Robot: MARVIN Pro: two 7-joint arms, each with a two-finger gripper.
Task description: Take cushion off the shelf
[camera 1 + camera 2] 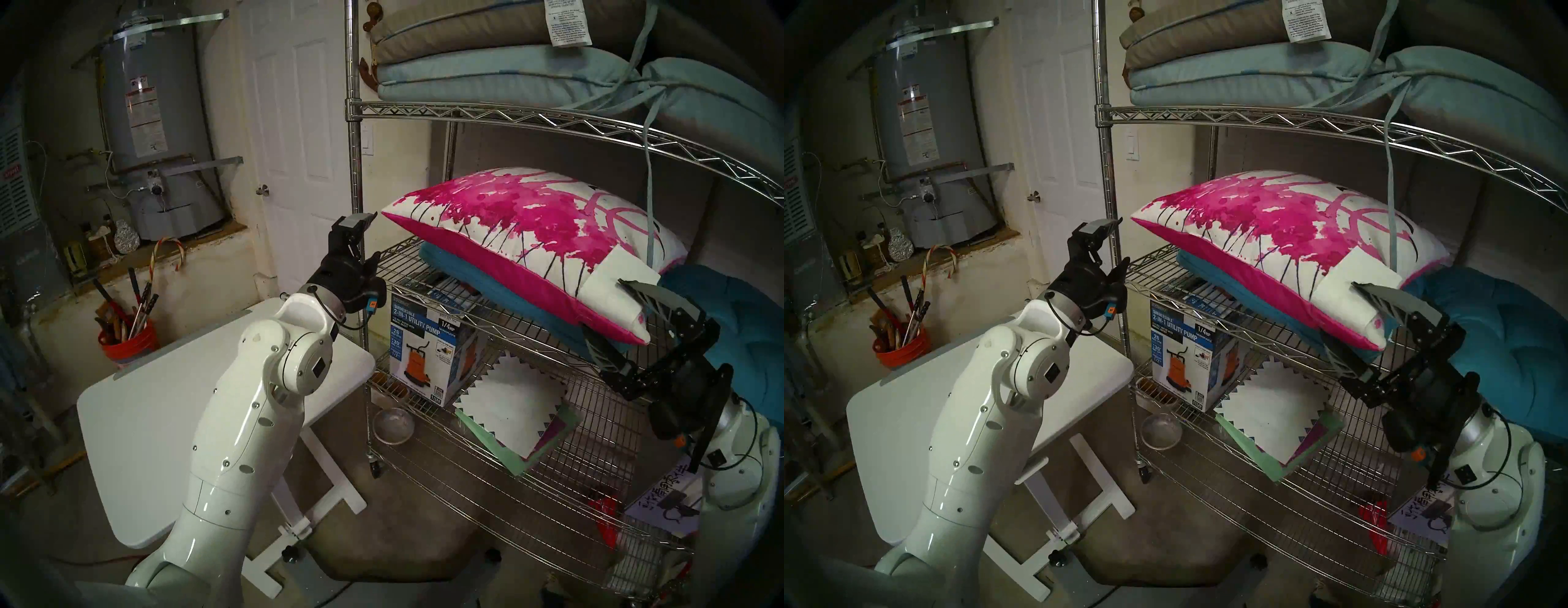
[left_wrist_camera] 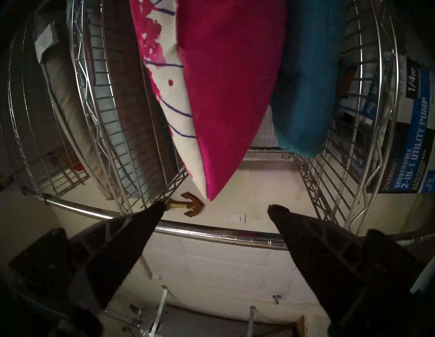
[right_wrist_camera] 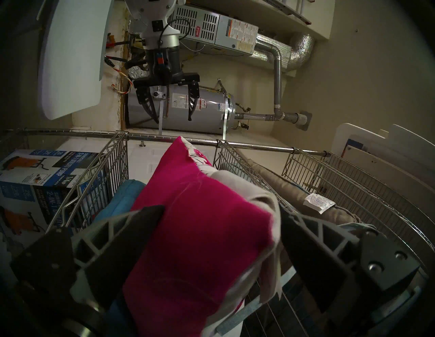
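Observation:
The cushion (image 1: 530, 229), white with magenta splashes and a magenta underside, lies on a teal cushion (image 1: 466, 278) on the middle tier of the chrome wire shelf (image 1: 354, 148). My right gripper (image 1: 606, 310) is open, with one finger above and one below the cushion's near right corner. The right wrist view shows the corner (image 3: 195, 235) filling the gap of the right gripper (image 3: 222, 210). My left gripper (image 1: 373, 237) is open and empty, just outside the shelf's front left post. In its wrist view the left gripper (image 2: 216, 206) faces the cushion's left corner (image 2: 223, 94).
Tan and pale blue pads (image 1: 488, 55) are stacked on the tier above. A teal tufted cushion (image 1: 738, 331) bulges at the right. A utility pump box (image 1: 428, 348) and papers (image 1: 513, 407) sit on the tier below. A small white table (image 1: 140, 424) stands left of the shelf.

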